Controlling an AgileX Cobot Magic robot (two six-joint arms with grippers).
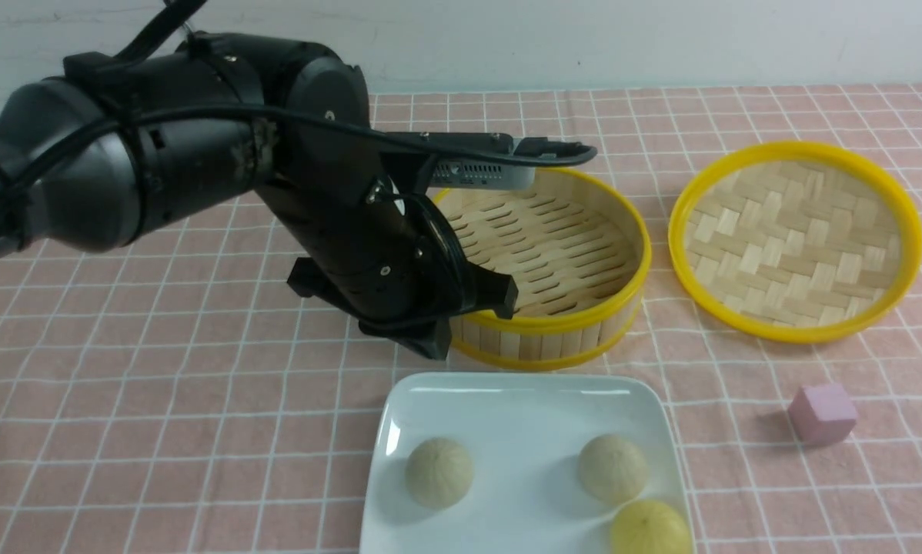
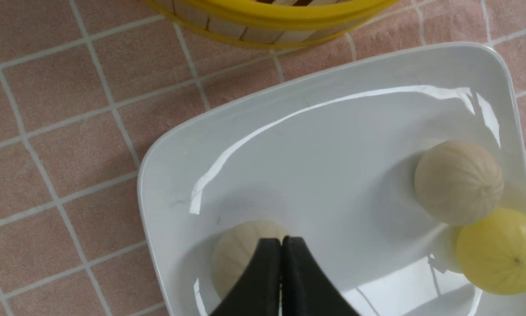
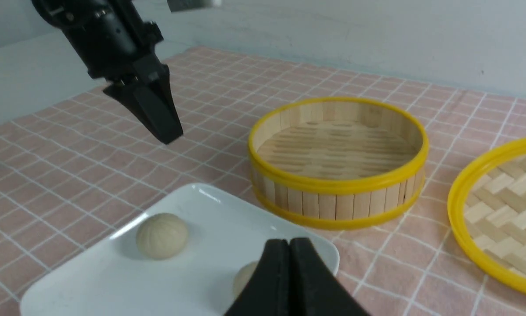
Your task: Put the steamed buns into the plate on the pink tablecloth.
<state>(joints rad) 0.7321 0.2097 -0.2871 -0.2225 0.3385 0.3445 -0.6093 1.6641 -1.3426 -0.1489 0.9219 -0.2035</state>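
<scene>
Both steamed buns lie in the white square plate [image 1: 522, 415] on the pink tablecloth [image 1: 161, 385]: one bun [image 1: 439, 472] on the plate's left side, the other bun [image 1: 612, 468] on its right. A yellower ball [image 1: 651, 528] touches the right bun. My left gripper [image 1: 430, 350] hangs shut and empty above the plate's far edge. In the left wrist view its joined tips [image 2: 281, 240] partly cover the left bun [image 2: 236, 250]. My right gripper [image 3: 289, 241] is also shut and empty, held high out of the front view, its tips hiding part of a bun [image 3: 244, 276] in its own wrist view.
An empty bamboo steamer [image 1: 553, 261] with a yellow rim stands just behind the plate, partly behind my left arm. Its woven lid [image 1: 796, 238] lies upside down to the right. A small pink cube [image 1: 823, 414] sits on the cloth right of the plate.
</scene>
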